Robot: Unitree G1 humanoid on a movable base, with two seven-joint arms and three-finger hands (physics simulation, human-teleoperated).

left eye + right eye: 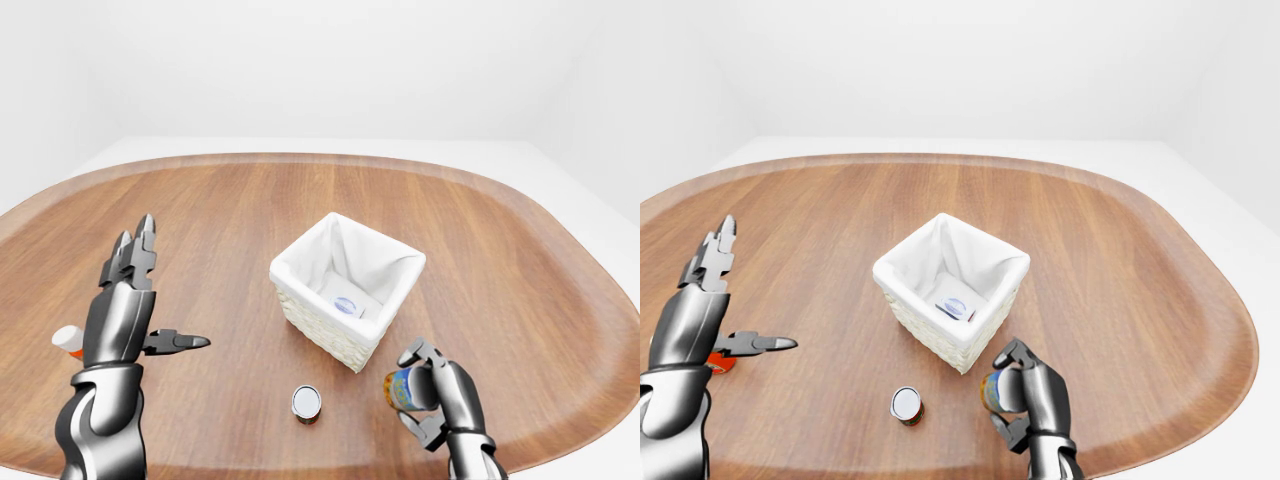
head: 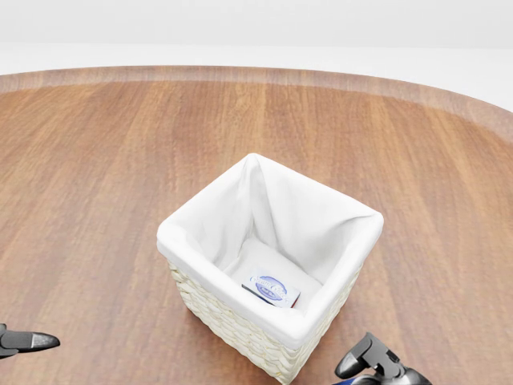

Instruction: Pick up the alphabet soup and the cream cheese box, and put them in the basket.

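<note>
A: Where does the task stand?

B: About half done, I'd judge. The small flat cream cheese box with the blue oval label [image 2: 272, 289] lies on the bottom of the white-lined woven wicker basket [image 1: 300, 312], mid-table on the rounded brown wooden table [image 1: 520, 260].

A: And the soup?

B: The robot's right hand [image 1: 437, 393] has its fingers wrapped round a cylindrical can with a blue and orange label, the alphabet soup [image 1: 405, 389], held just right of the basket's near corner. It isn't over the opening yet, so lifting and dropping it in remains.

A: The other hand?

B: The left hand [image 1: 134, 300] is spread and holds nothing, far left. A second small dark-sided can with a pale lid [image 1: 306, 403] stands near the basket, untouched.
</note>
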